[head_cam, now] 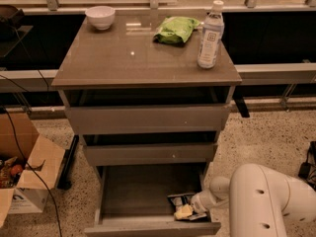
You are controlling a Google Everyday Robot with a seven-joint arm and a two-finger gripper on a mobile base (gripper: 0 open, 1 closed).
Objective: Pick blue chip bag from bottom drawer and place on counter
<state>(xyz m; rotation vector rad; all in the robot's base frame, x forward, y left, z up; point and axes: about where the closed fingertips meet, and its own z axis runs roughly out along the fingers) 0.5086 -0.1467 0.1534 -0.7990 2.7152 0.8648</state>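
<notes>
The table (133,58) carries a white bowl (100,17), a green bag (175,29) and a bottle (210,33), and in the near right corner of the open bottom drawer (143,191) the blue chip bag (177,199) lies against the tool (183,212), whose state I cannot tell.

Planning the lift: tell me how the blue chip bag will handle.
Crinkly and small, the bag is probably light and floppy, likely to crumple. It lies flat in the drawer by the gripper, so it may slide.
</notes>
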